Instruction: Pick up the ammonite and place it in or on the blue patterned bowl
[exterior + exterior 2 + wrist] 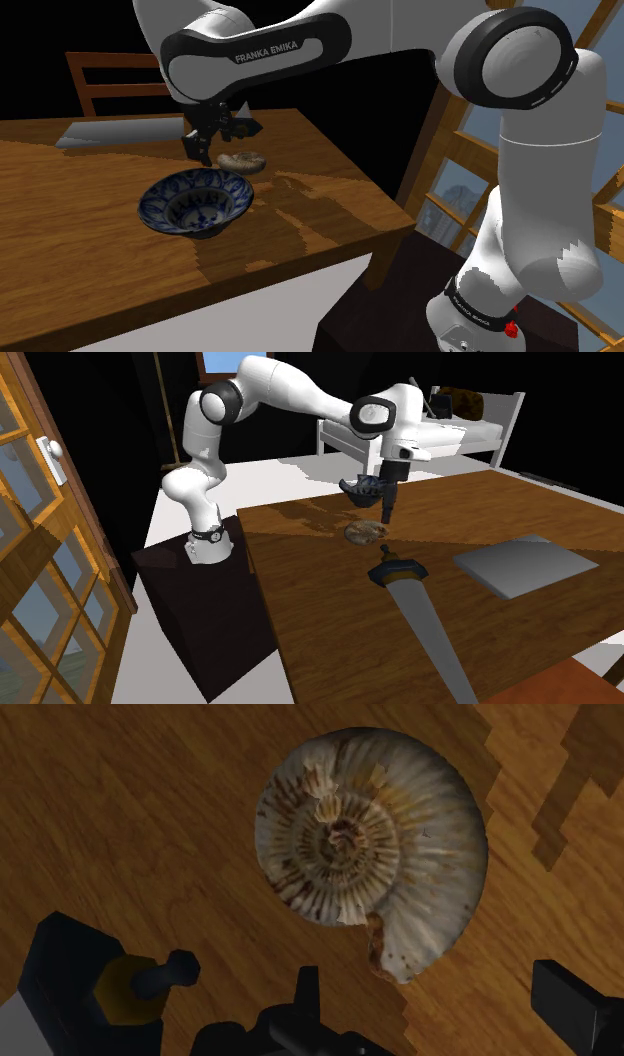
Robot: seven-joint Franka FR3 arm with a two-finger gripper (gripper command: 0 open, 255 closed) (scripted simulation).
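Note:
The ammonite (372, 849), a ribbed tan and grey spiral, lies flat on the wooden table (300, 230). It is seen just beyond the bowl in the shoulder view (241, 159) and beside a dagger's hilt in the second exterior view (362, 533). The blue patterned bowl (195, 202) stands upright and empty close in front of it. My gripper (208, 147) hangs just above the ammonite (387, 515), pointing down, open and holding nothing. One black finger (575, 1001) stands off to the side of the shell, not touching it.
A dagger (405, 587) with a dark hilt lies on the table next to the ammonite, its blade pointing away from it. A flat grey slab (525, 564) rests farther along the table. A wooden chair (110, 80) stands behind the table. The table's edge (300, 262) runs near the bowl.

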